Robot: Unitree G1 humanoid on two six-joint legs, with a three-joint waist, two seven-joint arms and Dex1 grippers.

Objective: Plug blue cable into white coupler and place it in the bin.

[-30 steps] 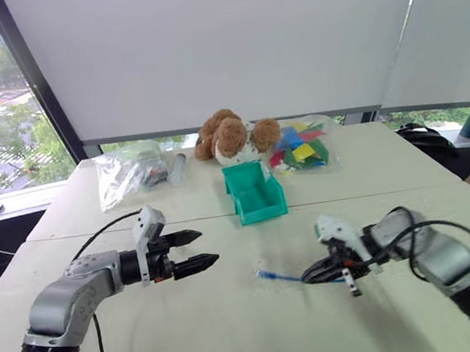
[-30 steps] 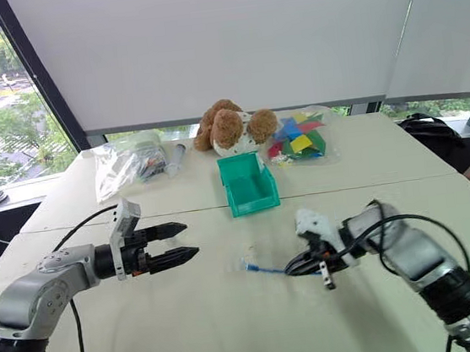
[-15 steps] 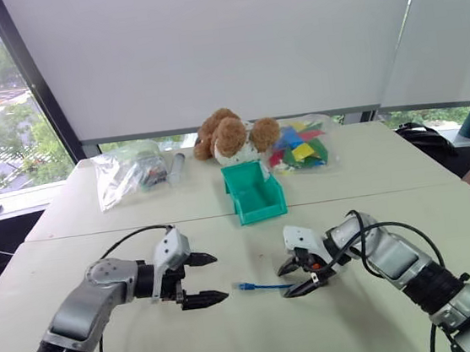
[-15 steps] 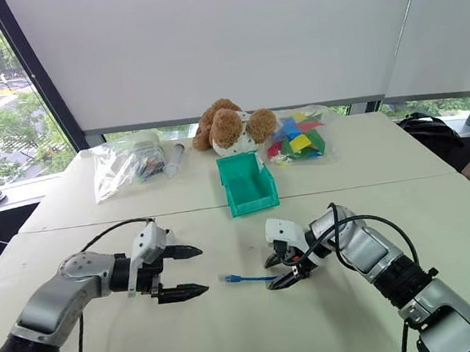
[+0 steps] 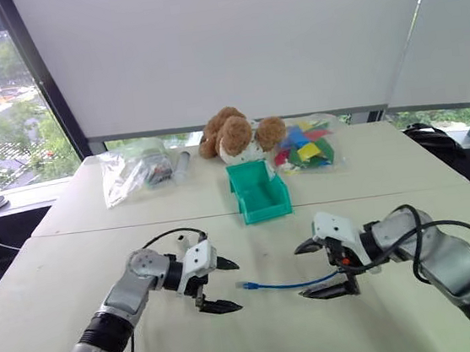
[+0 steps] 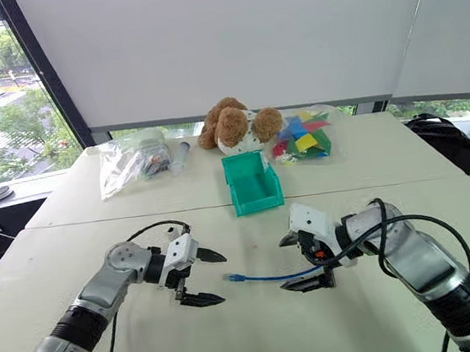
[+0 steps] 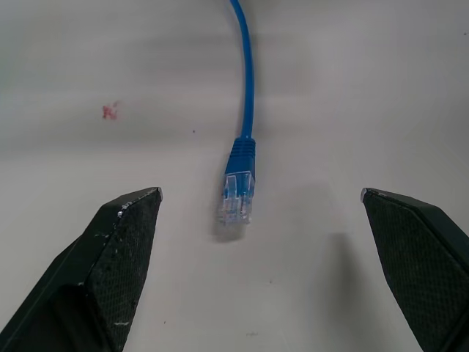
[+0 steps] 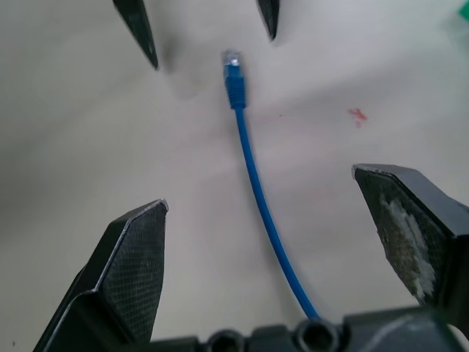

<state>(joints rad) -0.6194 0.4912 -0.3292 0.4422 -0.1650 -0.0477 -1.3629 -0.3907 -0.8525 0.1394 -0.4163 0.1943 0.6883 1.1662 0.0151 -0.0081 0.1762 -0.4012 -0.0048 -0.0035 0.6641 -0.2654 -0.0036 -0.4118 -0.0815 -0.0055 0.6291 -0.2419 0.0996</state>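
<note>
blue cable (image 5: pixel 286 286): thin bright-blue cord, small clear plug at end, lying flat on tabletop (image 5: pixel 137 212) between both tools | left tool (image 5: pixel 219 286): fingers apart, facing plug | right tool (image 5: pixel 324 269): fingers apart astride cord | bin (image 5: pixel 259 192): teal, beyond cable

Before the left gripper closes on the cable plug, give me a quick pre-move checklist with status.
1. Left gripper open: ok.
2. Blue cable plug lies between its fingers, untouched: ok.
3. Right gripper open, fingers clear of the cable: ok.
4. Cable flat on the table, nothing lying over it: ok.
5. White coupler located: cannot tell.
6. Bin upright, open front toward the robot, reachable: ok.
</note>
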